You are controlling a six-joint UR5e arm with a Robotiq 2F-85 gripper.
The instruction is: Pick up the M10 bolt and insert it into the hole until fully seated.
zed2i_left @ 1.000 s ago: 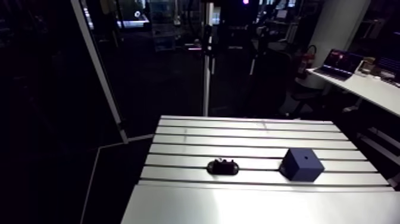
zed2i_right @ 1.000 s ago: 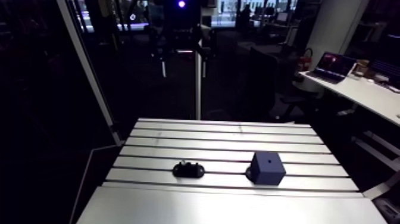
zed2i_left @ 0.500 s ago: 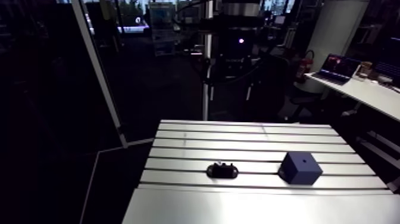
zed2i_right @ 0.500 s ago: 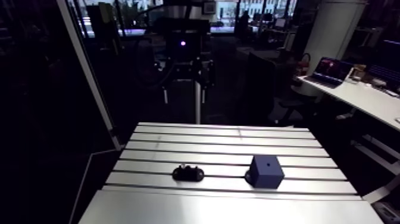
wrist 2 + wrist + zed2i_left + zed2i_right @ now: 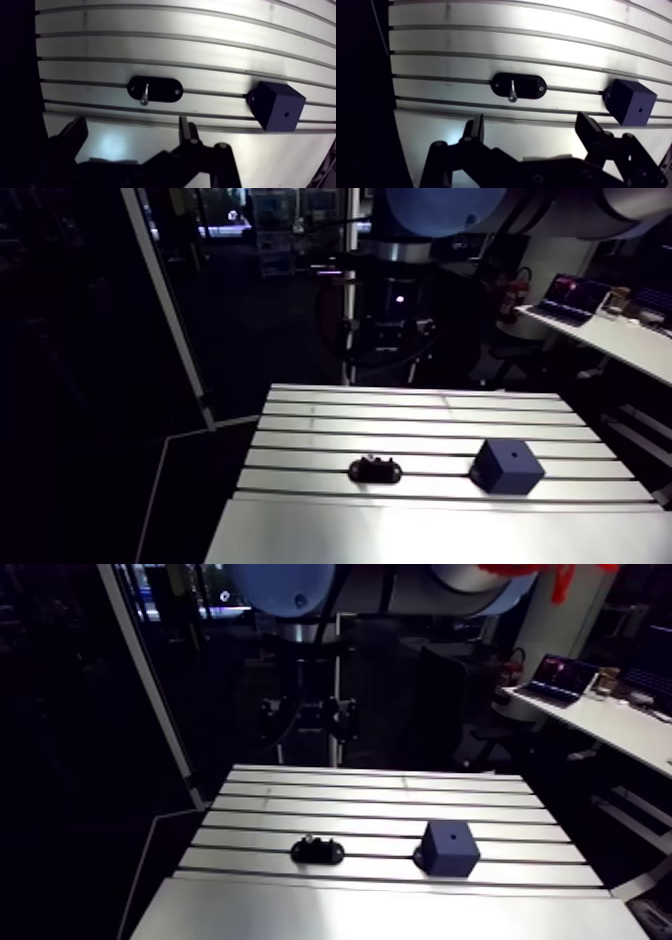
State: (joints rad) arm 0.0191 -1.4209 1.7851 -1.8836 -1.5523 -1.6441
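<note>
Claw (image 5: 530,120) wide apart over table's (image 5: 536,55) smooth strip; bolt (image 5: 512,93) ahead in holder (image 5: 528,84), block (image 5: 631,102) well aside.

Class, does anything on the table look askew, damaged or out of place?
The dark blue cube sits square, in line with the grooves of the slotted aluminium table; the black oval holder lies along them. Nothing looks damaged.

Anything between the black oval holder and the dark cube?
Nothing: only bare slotted aluminium table separates the black oval holder from the dark blue cube, clear in the wrist view.
</note>
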